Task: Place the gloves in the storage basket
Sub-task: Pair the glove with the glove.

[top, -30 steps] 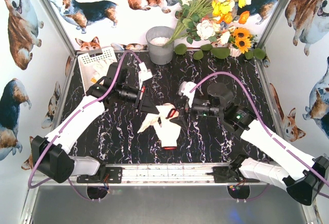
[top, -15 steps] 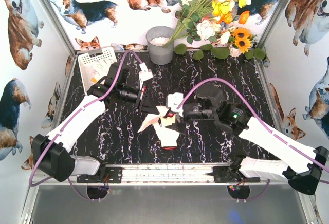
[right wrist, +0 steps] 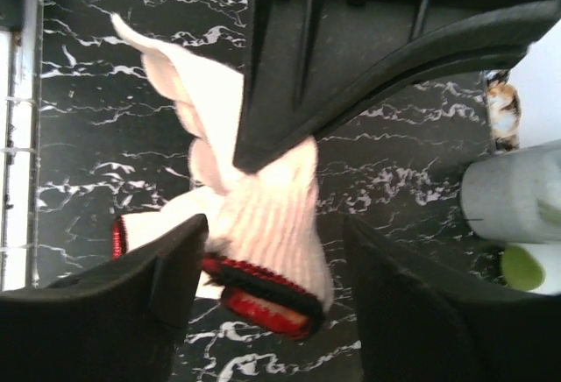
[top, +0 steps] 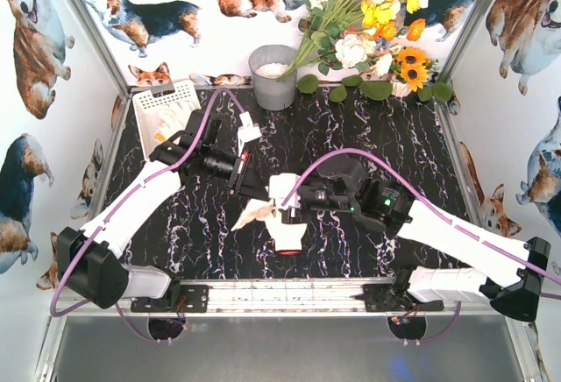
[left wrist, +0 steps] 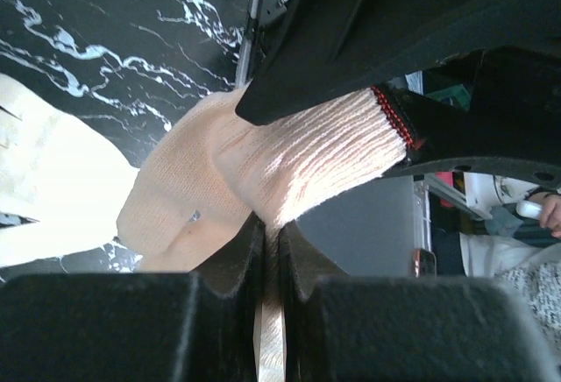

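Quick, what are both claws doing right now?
Left claw: closed, pinching a white glove.
Right claw: open, with the glove's cuff between its fingers.

You look steeply down on the whole counter point(top: 394, 137) from high behind its near edge. Wrist cameras sit tight behind the left end effector point(left wrist: 267, 224) and the right end effector point(right wrist: 272, 233), each facing forward. All three views share the white glove point(right wrist: 272, 198) just ahead of both.
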Motion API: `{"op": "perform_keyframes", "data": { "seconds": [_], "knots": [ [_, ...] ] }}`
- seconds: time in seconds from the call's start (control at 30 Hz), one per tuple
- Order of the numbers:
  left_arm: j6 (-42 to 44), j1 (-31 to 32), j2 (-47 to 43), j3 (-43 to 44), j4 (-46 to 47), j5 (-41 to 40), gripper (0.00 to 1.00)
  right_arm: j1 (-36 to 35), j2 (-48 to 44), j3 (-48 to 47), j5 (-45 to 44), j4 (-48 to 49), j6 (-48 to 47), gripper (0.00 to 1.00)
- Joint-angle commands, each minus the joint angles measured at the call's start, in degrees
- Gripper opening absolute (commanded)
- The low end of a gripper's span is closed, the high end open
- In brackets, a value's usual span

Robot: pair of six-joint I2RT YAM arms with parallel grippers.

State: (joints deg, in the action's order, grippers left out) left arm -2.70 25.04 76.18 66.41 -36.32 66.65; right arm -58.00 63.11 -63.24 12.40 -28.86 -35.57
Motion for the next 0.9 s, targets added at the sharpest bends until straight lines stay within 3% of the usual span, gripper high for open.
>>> {"op": "perform_keyframes", "data": {
  "seconds": [0.0,0.07,0.1,0.13,0.17,0.23,0.3,0.47,0.67,0.87],
  "knots": [
    [4.1,-0.5,0.1,1.6,-5.2,2.5,0.0,-0.5,0.6,-0.9,-3.2,6.3,-0.8,0.55],
    [3.6,-0.4,-0.1,1.3,-4.7,2.1,0.0,-0.7,0.6,-1.5,-4.2,5.7,0.2,0.4],
    [3.2,-0.5,-0.3,1.1,-4.2,2.0,0.0,-0.7,1.4,-1.8,-4.5,5.4,0.8,0.28],
    [2.7,-0.5,-0.4,0.9,-3.3,1.8,0.0,-0.7,2.1,-1.9,-4.9,5.2,1.8,0.08],
    [2.1,-0.5,-0.5,0.6,-2.2,1.3,0.0,-0.7,2.4,-2.1,-5.4,5.0,3.0,0.0],
    [0.9,-0.6,-1.1,0.6,-0.7,-2.3,0.25,-0.7,2.6,-2.6,-6.3,4.1,6.7,0.0],
    [-0.3,-1.0,-2.5,0.8,1.1,-7.3,0.43,-0.7,3.0,-2.9,-8.9,3.4,11.9,0.0],
    [-3.8,-6.3,-7.7,-0.2,6.1,-25.7,0.66,1.3,4.4,-1.8,-13.4,1.7,28.5,0.0],
    [-8.1,-14.0,-13.6,-4.8,11.8,-43.2,0.79,11.6,8.3,-1.8,-7.6,-3.2,53.7,0.0],
    [-5.7,-15.5,-15.5,-6.6,12.8,-49.4,0.81,23.6,10.2,-0.7,-1.4,-6.1,78.7,0.0]
  ]
}}
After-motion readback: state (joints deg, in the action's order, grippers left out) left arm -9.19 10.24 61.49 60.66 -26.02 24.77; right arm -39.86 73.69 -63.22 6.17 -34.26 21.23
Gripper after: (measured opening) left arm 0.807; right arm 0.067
